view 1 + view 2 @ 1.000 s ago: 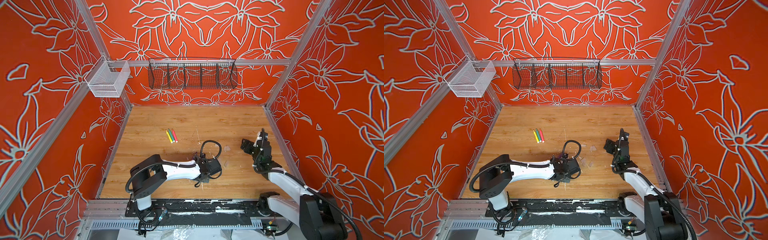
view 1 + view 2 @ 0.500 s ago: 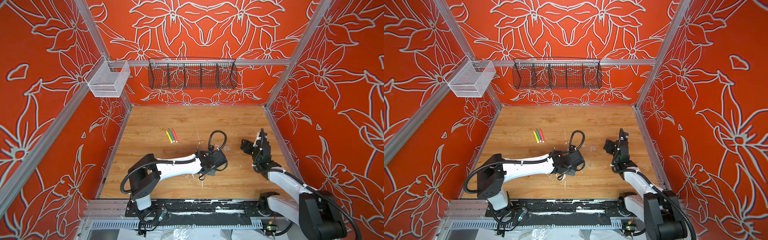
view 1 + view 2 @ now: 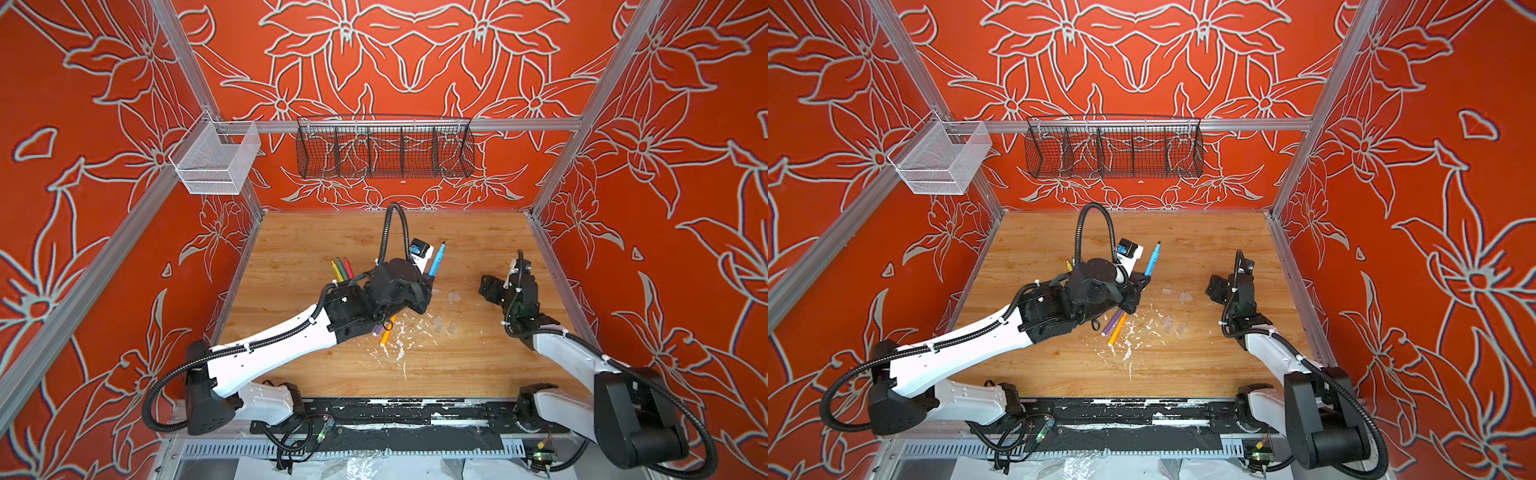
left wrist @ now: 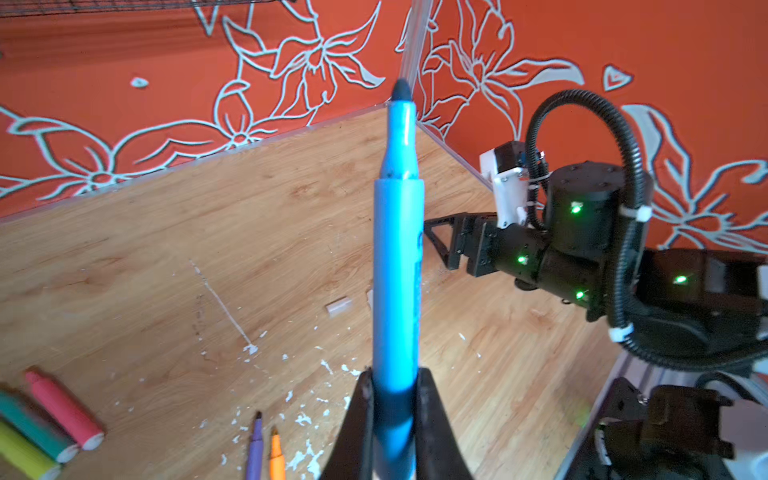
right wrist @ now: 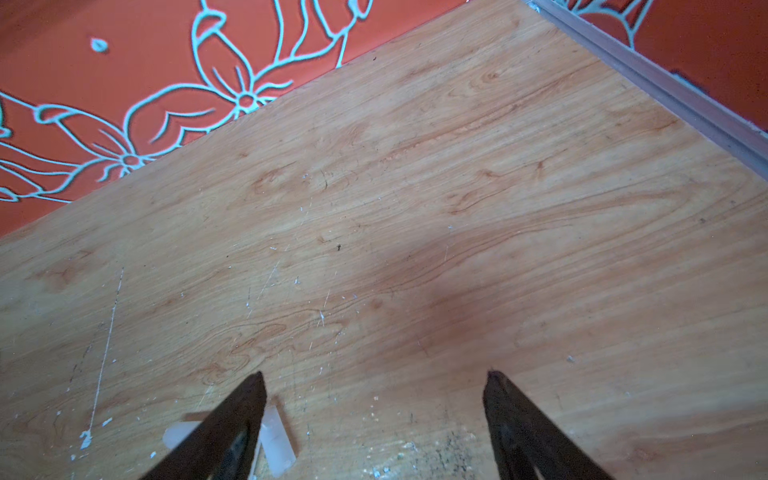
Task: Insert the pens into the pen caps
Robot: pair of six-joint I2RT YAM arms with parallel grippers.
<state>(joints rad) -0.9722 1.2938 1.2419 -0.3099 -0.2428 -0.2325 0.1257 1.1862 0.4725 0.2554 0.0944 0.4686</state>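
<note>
We find the left gripper (image 4: pixel 395 382) clamped on the rear end of the blue pen (image 4: pixel 397 257). The pen runs up the centre of the left wrist frame, with its bare dark tip at the top. At the right of both top views the right gripper (image 5: pixel 374 374) stands with jaws wide apart and nothing between them. Two pen caps (image 5: pixel 274 436) show at the lower left of its wrist frame, one just inside a fingertip and one outside it. Other clear caps lie loose on the wooden table (image 3: pixel 332 232) between the arms, among white paint flecks (image 3: pixel 401 345). The purple pen (image 3: pixel 379 330) and orange pen (image 3: pixel 386 334) poke out from under the left arm at centre frame. The yellow, green and pink-red pens (image 3: pixel 340 269) lie side by side just above it.

We see several risks:
- **Pen grip:** held so far back, the pen may pivot or slide in the jaws once its tip meets a cap.
- **Cap pickup:** the caps sit off-centre to the open jaws, so closing there may shove one away or catch both. Being clear, they are also easy to confuse with the flecks.
- **Left arm:** if it drops lower, it could roll the two pens beneath it.

Dark print runs along the blue barrel, too blurred for us to read. We can make out no other brand or label.
</note>
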